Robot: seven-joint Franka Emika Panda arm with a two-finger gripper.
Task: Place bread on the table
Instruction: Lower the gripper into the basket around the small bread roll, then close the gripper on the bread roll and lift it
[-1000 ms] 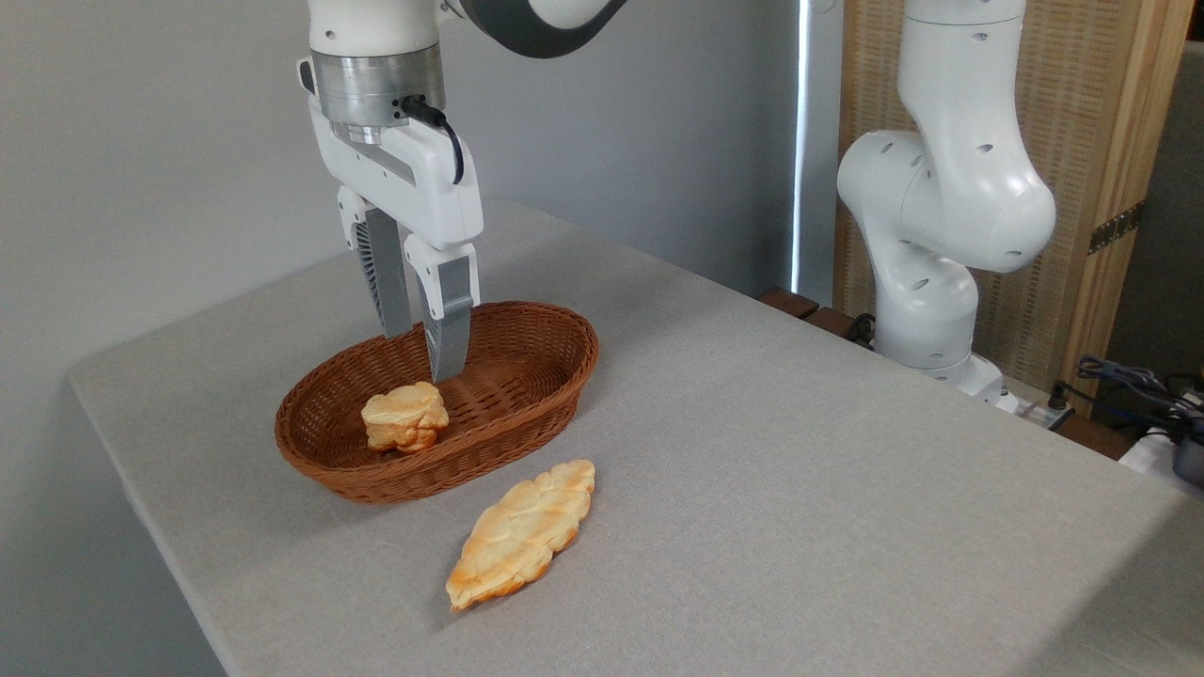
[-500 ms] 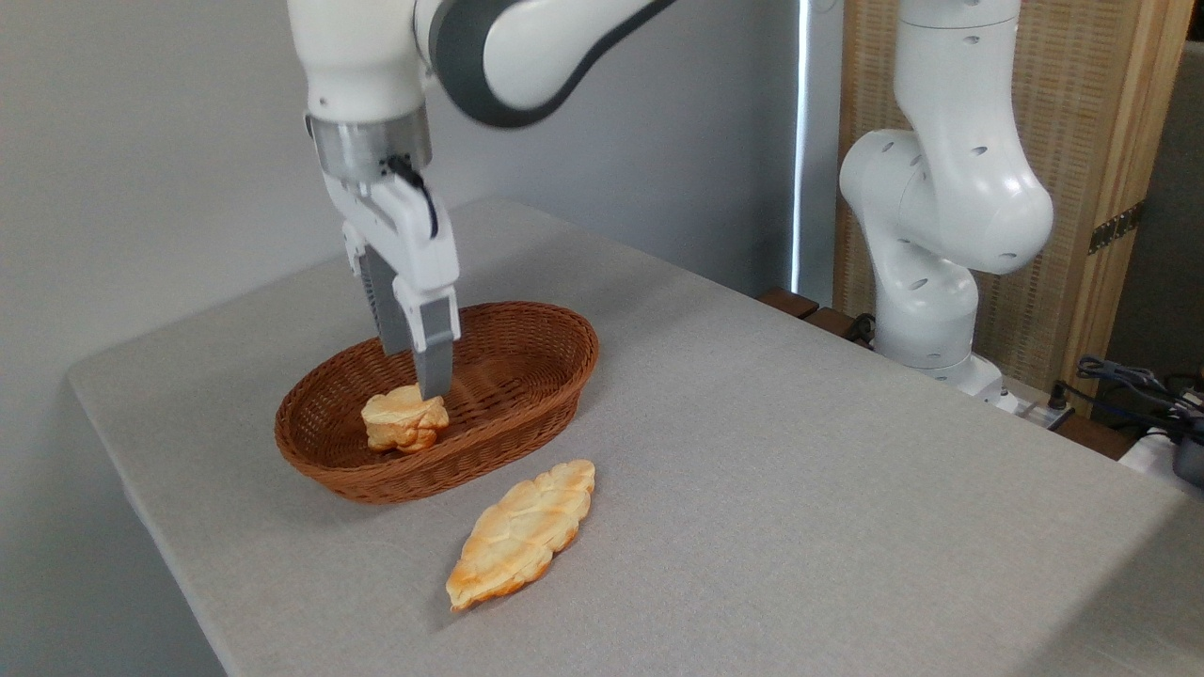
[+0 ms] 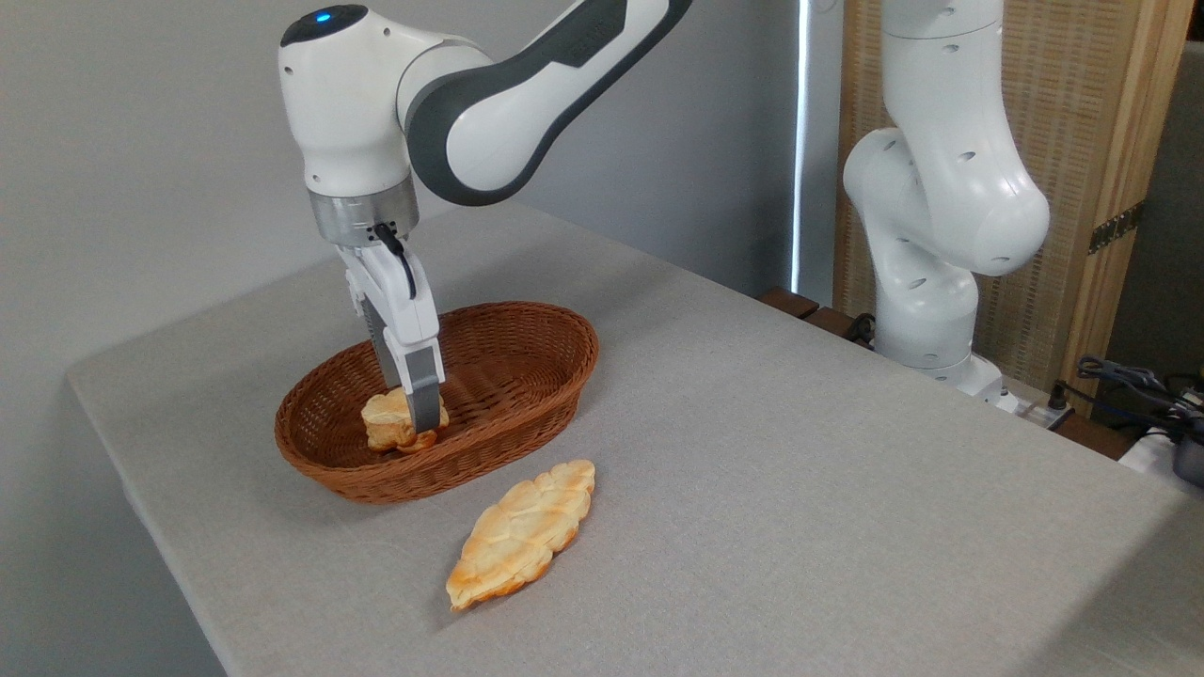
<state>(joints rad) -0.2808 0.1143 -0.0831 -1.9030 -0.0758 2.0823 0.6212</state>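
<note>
the gripper (image 3: 420, 414) has dropped into the wicker basket (image 3: 527, 376) and its fingers now straddle the bread (image 3: 388, 423), whether clamped cannot be told; the bun sits in the basket, not yet on the table (image 3: 800, 470).

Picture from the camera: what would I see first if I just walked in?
The big white robot arm, bending down from the top, with its tool down at the little bread in the brown basket on the left. Next, the long braided loaf lying flat on the grey table beside the basket.
</note>
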